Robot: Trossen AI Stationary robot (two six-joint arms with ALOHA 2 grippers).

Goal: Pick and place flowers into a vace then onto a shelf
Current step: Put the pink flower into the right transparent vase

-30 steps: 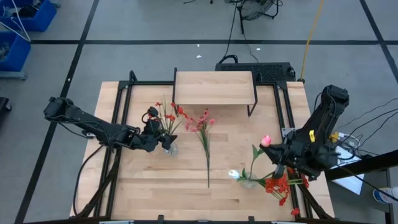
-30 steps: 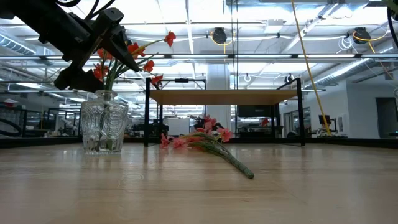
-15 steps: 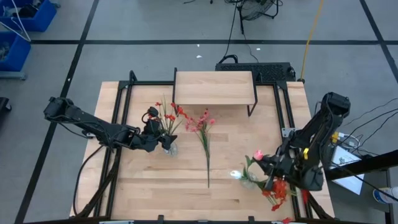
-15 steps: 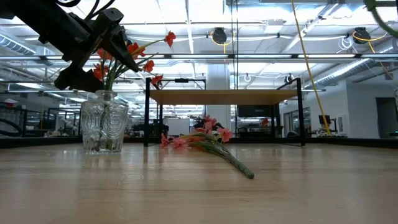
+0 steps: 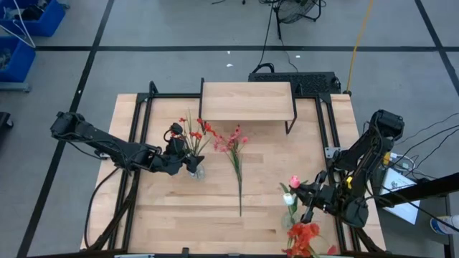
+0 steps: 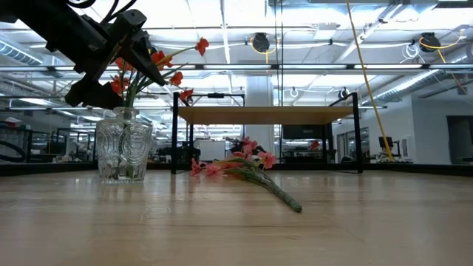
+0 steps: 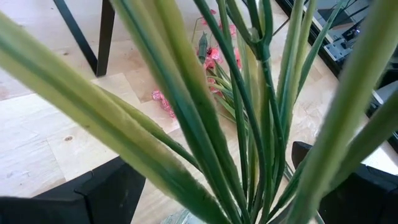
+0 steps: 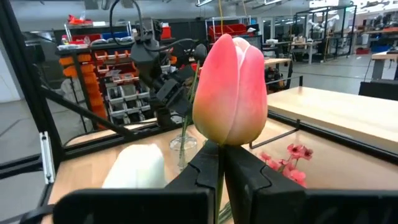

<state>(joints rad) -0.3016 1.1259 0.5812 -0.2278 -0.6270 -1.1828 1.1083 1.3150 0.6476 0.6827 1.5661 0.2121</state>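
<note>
A clear glass vase (image 5: 196,170) stands on the tabletop with red-blossomed flowers (image 5: 195,136) in it. My left gripper (image 5: 185,162) is just above the vase's mouth, open, with a finger on either side of the green stems (image 7: 249,143). My right gripper (image 5: 310,198), near the table's near right corner, is shut on a second bunch: a pink bud (image 5: 294,181), a white bud (image 5: 288,198) and red blossoms (image 5: 304,236). A third bunch with pink blossoms (image 5: 235,143) lies flat on the table. The shelf (image 5: 247,100) stands at the far side. My right gripper pinches the bunch's stems between its two shut fingers (image 8: 208,174), just below the pink bud (image 8: 230,93). The fingers lie across the stems. The pink and white buds (image 8: 134,168) point toward the far side, and the red blossoms reach the table's near edge.
Bare wood lies between the vase and the right arm, crossed by the loose bunch's long stem (image 5: 240,193). The shelf's black legs (image 5: 292,122) stand behind it. A black frame (image 5: 136,143) runs along the table's sides.
My right gripper has moved toward the near edge and somewhat left, turning as it went. Its bunch has swung round: the red blossoms went from the right side to the near edge, and the pink bud moved nearer and left. The left arm and vase kept still.
</note>
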